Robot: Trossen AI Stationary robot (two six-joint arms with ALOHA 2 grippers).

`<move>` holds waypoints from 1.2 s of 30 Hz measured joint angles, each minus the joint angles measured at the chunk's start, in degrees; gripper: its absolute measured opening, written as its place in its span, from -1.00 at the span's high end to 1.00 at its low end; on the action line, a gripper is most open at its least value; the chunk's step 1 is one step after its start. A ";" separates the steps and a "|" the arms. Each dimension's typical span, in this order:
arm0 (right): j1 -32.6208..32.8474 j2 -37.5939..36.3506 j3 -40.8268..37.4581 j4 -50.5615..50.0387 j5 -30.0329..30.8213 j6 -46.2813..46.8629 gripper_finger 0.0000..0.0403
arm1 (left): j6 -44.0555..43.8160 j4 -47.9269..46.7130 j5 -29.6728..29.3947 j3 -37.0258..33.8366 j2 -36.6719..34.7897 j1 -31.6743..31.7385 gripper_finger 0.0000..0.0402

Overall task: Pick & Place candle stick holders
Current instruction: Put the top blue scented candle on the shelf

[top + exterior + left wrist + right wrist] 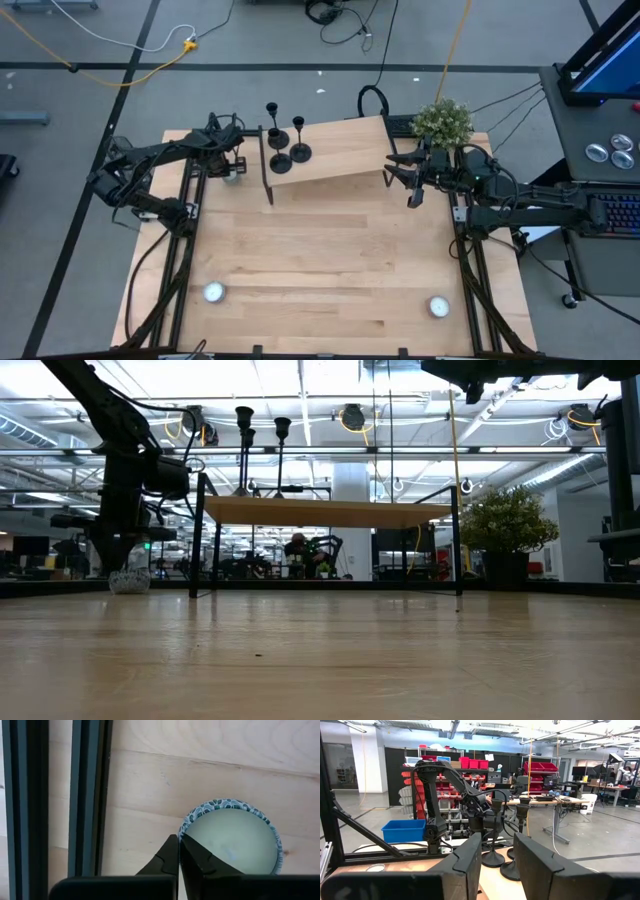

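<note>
I've left the three candle stick holders [286,142] clustered at the raised shelf's [340,160] left edge, my right gripper [409,178] spread at its right edge, left gripper [178,851] closed on a candle's rim.

Both arms are dark, near-black jointed links with black cables looped along them. The left gripper [178,851] has matte black wedge-shaped fingers tapering to thin tips; the right gripper [497,851] has broad, flat, slab-like black fingers.
</note>
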 joint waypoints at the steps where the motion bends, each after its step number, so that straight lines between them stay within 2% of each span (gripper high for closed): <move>1: 0.00 0.00 0.00 0.00 0.00 0.00 0.48 | 0.10 -0.14 0.12 0.00 0.00 0.00 0.98; 11: 0.00 0.00 0.00 0.00 0.00 0.00 0.48 | 1.91 -4.89 2.58 0.00 -1.27 -0.57 0.99; 18: 0.00 0.00 0.00 0.03 0.00 0.00 0.48 | 1.78 -10.18 2.94 0.00 -6.36 -2.02 0.99; 23: -0.02 0.01 0.00 0.06 0.00 0.00 0.48 | 0.75 -14.61 5.51 0.00 -11.65 -4.67 1.00; 29: -0.02 0.02 0.00 0.91 0.00 0.00 0.48 | -2.97 -19.10 10.10 0.00 -19.53 -11.41 1.00; 36: 0.00 0.02 0.00 5.35 -0.02 0.35 0.48 | -12.06 -23.92 14.01 0.31 -27.08 -23.98 1.00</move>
